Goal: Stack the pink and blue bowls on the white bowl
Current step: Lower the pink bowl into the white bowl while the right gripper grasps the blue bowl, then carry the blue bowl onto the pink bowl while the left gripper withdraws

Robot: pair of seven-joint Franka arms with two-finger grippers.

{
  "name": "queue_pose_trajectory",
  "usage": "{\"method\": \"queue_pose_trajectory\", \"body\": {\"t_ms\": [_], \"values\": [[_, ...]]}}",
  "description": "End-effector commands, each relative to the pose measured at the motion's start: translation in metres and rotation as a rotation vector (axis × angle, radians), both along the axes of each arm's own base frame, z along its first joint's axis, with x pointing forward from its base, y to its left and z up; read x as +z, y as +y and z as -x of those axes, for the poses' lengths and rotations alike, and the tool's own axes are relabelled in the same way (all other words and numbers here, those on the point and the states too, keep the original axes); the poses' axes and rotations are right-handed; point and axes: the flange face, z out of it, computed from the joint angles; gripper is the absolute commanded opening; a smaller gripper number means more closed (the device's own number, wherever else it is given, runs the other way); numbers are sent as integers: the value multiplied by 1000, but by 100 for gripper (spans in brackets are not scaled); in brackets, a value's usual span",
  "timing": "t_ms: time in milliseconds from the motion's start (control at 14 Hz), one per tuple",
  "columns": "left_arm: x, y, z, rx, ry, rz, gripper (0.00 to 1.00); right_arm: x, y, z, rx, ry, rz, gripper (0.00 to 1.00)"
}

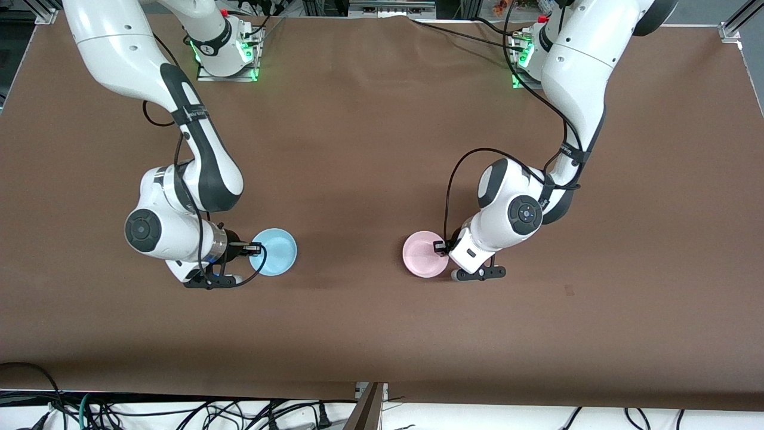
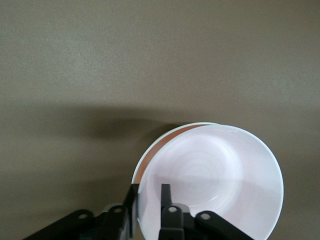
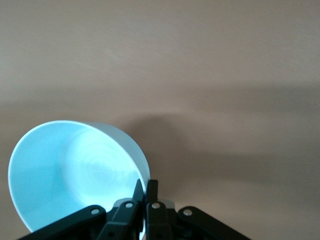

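Note:
The pale pink bowl (image 1: 424, 255) sits on the table toward the left arm's end and shows at the lower right of the left wrist view (image 2: 215, 175). A thin white rim (image 2: 159, 138) peeks out from under it. This looks like the white bowl, which the pink bowl hides in the front view. My left gripper (image 1: 444, 246) (image 2: 148, 192) is open, with one finger inside and one outside the pink bowl's rim. My right gripper (image 1: 256, 246) (image 3: 146, 187) is shut on the rim of the sky-blue bowl (image 1: 274, 251) (image 3: 70, 175), toward the right arm's end.
The brown table cover (image 1: 358, 149) is bare between the two bowls. Cables hang below the table's front edge (image 1: 179, 412).

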Motion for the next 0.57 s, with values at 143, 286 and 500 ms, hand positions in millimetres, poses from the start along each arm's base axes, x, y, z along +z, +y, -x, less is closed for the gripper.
{"method": "queue_pose_trajectory", "body": {"t_ms": [143,286,500], "values": [[35,18,-11,17,-7,-15,100,32,58,5,-87,11,-29,0],[45,26,-15,27,0,-11,100,40,67,4,-91,0,-38,0],[84,91,-29,78,36,-54,100,47,122,19,-186,24,-61,0]]}}
